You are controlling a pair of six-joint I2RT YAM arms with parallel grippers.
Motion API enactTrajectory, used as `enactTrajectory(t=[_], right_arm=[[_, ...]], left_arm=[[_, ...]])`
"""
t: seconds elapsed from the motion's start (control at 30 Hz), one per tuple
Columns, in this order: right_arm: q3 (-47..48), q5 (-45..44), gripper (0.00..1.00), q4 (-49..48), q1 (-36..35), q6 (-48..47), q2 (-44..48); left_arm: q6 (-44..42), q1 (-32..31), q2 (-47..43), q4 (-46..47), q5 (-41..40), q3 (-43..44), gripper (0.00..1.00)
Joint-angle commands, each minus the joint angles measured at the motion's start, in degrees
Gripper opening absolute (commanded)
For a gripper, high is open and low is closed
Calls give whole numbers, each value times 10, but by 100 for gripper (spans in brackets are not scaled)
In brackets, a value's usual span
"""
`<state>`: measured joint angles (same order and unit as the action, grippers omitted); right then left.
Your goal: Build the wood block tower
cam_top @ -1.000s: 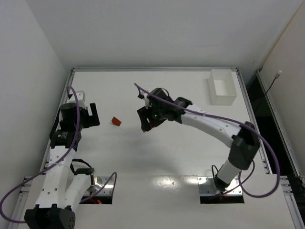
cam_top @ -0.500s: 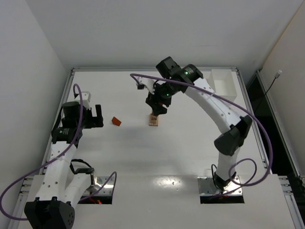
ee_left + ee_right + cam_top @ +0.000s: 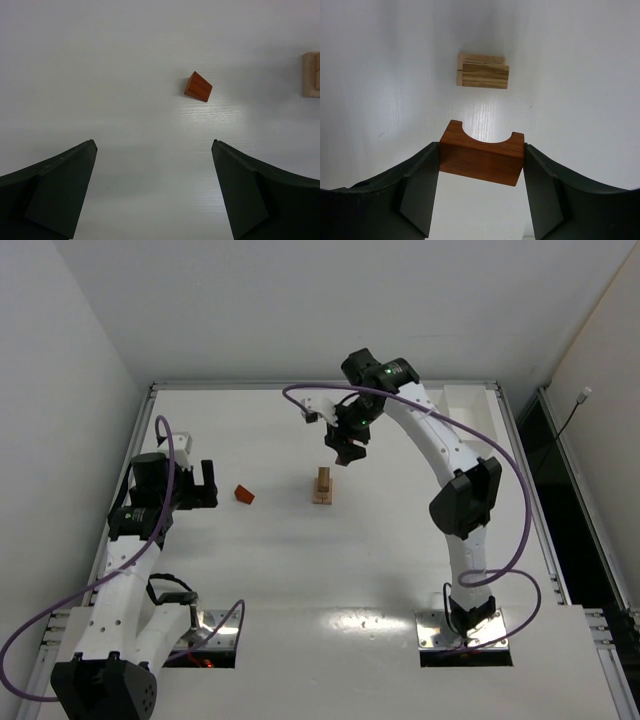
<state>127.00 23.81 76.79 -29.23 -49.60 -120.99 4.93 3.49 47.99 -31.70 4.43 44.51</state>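
Note:
A small stack of pale tan blocks [image 3: 323,486] stands on the table's middle; it shows from above in the right wrist view [image 3: 483,74] and at the right edge of the left wrist view [image 3: 312,74]. My right gripper [image 3: 345,450] hangs above and behind the stack, shut on a reddish-orange arch block [image 3: 482,159]. A reddish-orange wedge block [image 3: 244,494] lies left of the stack, also in the left wrist view [image 3: 198,86]. My left gripper [image 3: 200,483] is open and empty [image 3: 154,145], left of the wedge.
A white rectangular box [image 3: 467,423] stands at the back right of the table. Raised rails edge the table [image 3: 320,386]. Purple cables loop around both arms.
My right gripper has risen from the tan stack and moved back and right, still holding the arch block. The stack now shows uncovered. The left arm has barely moved.

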Motion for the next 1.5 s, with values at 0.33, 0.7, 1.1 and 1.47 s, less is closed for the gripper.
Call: enactTrajectory(t=[0.33,0.7,1.1,1.47], right_arm=[[87,12,4,39,-28,-108,-76],[98,-38,7,34,-50,-110,-114],[114,-61,14,28,-61,-48,-154],[120,-67,15,22,-66,-38,-165]], left_arm=[[-6,7,-23,0,-4,15,100],[-6,7,-34,5,-4,9,100],[-6,7,-34,5,-4,4,100],[-6,7,-29,5,-4,4,100]])
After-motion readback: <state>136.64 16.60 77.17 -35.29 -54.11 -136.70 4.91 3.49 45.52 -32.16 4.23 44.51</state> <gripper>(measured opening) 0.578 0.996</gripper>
